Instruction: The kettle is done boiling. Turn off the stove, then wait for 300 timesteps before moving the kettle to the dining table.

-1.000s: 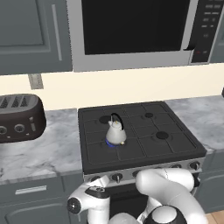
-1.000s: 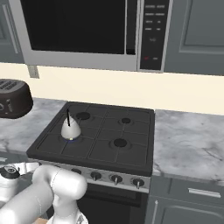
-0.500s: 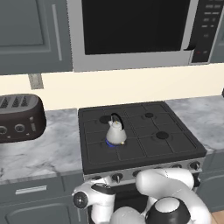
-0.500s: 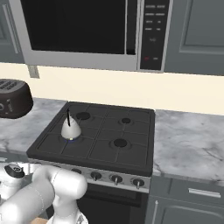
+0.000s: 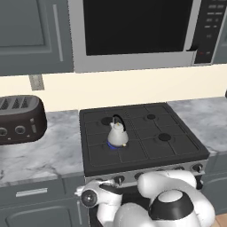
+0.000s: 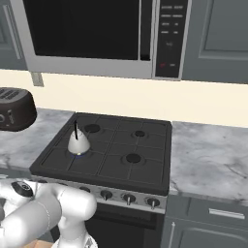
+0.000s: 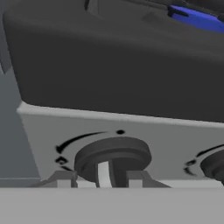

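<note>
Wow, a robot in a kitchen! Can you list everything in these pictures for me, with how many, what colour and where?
kettle: one, white with black handle, on the stove's front left burner, blue flame under it
stove: one, black, set in the counter, between the marble stretches
knobs: a row, dark, on the stove's steel front strip; one seen close up in the hand view
microwave: one, steel with black window, above the stove
toaster: one, dark, on the counter left of the stove
counter: grey-veined marble, both sides of the stove
cabinets: grey, above and below the counter
outlet: one, grey, on the cream wall
gripper: one, grey tips at the close-up knob, low before the stove
</note>
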